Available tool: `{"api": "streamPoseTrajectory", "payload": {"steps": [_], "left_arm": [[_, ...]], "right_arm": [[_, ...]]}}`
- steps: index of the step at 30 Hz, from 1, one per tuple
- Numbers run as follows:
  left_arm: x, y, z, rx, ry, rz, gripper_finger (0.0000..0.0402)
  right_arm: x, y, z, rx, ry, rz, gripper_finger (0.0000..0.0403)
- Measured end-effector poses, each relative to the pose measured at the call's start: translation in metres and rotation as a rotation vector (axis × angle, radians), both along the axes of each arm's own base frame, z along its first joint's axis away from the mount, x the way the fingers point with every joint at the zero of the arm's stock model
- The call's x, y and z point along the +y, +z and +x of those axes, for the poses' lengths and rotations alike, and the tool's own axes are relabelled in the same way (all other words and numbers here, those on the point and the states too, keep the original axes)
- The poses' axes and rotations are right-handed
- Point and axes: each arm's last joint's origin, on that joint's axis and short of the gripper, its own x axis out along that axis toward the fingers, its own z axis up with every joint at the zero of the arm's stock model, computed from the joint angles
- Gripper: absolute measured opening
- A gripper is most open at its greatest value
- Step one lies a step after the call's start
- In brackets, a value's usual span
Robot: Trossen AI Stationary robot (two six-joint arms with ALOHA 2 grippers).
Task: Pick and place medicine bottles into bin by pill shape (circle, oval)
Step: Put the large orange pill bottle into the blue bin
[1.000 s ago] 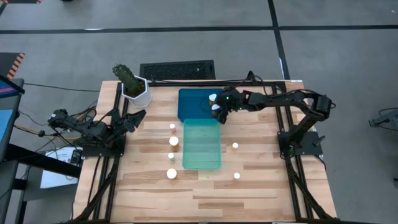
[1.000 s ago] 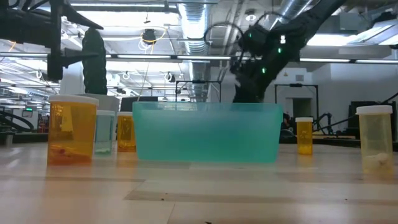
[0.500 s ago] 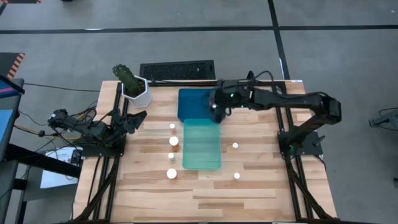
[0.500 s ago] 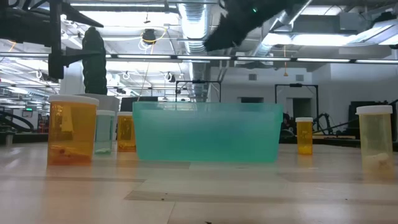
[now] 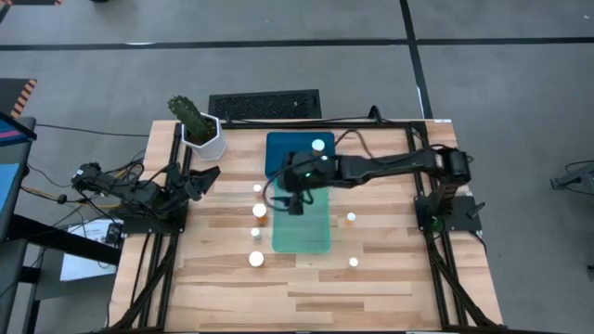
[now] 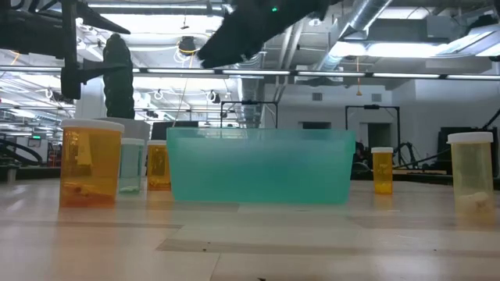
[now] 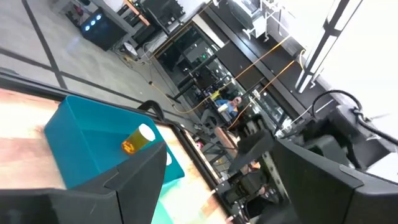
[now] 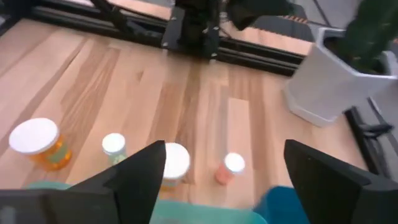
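Several amber bottles with white caps stand upright on the wooden table: a column left of the green bin [image 5: 260, 211], [image 5: 256, 259], and two to its right [image 5: 351, 218], [image 5: 354, 263]. Two bottles lie in the blue bin [image 5: 278, 158], also seen in the left wrist view [image 7: 138, 138]. My right gripper [image 5: 290, 192] is open and empty, high above the far left corner of the green bin [image 5: 302, 227]; its wrist view [image 8: 222, 146] looks down on the column of bottles [image 8: 36, 142], [image 8: 174, 160]. My left gripper [image 5: 201, 176] rests open at the table's left edge.
A white pot with a green cactus [image 5: 202, 134] stands at the table's far left corner. A black grille [image 5: 264, 104] lies beyond the far edge. The near half of the table [image 5: 306, 297] shows bare wood. In the low view the green bin [image 6: 260, 165] stands between the bottles.
My right gripper has risen from the blue bin and swung toward the table's left, reaching a spot over the green bin's far left corner. The arm has stretched out across the table. The bottles on the table have stayed where they were.
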Motion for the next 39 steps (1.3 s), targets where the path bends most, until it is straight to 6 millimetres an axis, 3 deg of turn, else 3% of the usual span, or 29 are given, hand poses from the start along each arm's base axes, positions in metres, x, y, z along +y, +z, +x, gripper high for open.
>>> {"api": "streamPoseTrajectory", "payload": {"steps": [5,12,22,35,39], "left_arm": [[0.0,0.0,0.0,-0.002,-0.001,-0.002,0.0289],[0.0,0.0,0.0,-0.002,-0.014,0.0,0.0289],[0.0,0.0,0.0,-0.006,-0.02,-0.006,0.0289],[0.0,0.0,0.0,-0.008,-0.021,-0.007,0.0289],[0.0,0.0,0.0,-0.007,-0.017,-0.008,0.0289]], "right_arm": [[0.015,-0.02,0.028,0.03,0.053,-0.022,0.0348],[0.03,-0.047,0.05,0.076,0.106,-0.006,0.0337],[0.021,-0.082,0.057,0.175,0.077,0.037,0.0336],[0.005,-0.078,0.059,0.135,0.068,0.043,0.0332],[0.011,-0.092,0.062,0.156,0.089,0.051,0.0332]]}}
